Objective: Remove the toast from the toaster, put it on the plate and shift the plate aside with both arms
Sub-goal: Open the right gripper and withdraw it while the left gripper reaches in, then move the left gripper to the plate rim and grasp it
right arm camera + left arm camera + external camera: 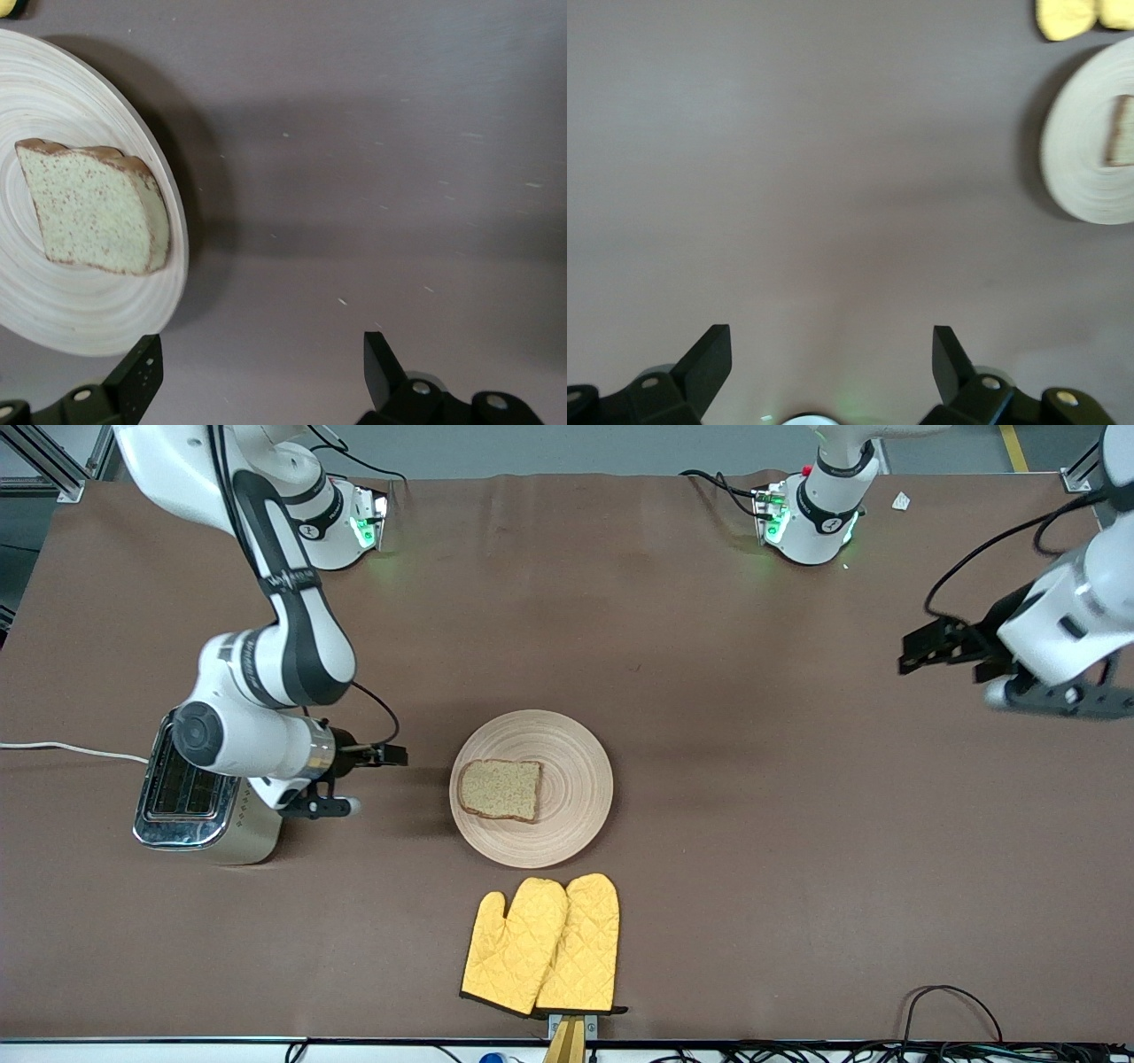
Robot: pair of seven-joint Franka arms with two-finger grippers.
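Right claw (390, 755): fingers spread with nothing between them, low over the bare counter (762, 850), between the toaster (199, 802) and the plate (567, 744), pointing steeply down at the counter.
Right arm: comes down from its base, elbow bent above the toaster, wrist pointing steeply down to the counter.
Left claw (917, 651): fingers spread and empty, hanging over bare counter at the left arm's end, well apart from the plate.
Left arm: wrist turned down, claw aimed nearly straight down at the counter; this arm waits.
Toast (500, 789): lies flat on the plate, on the side toward the right claw.
Plate: rests on the counter near its middle.
Mitts (542, 946): two yellow quilted ones, overlapping, nearer the front camera than the plate.
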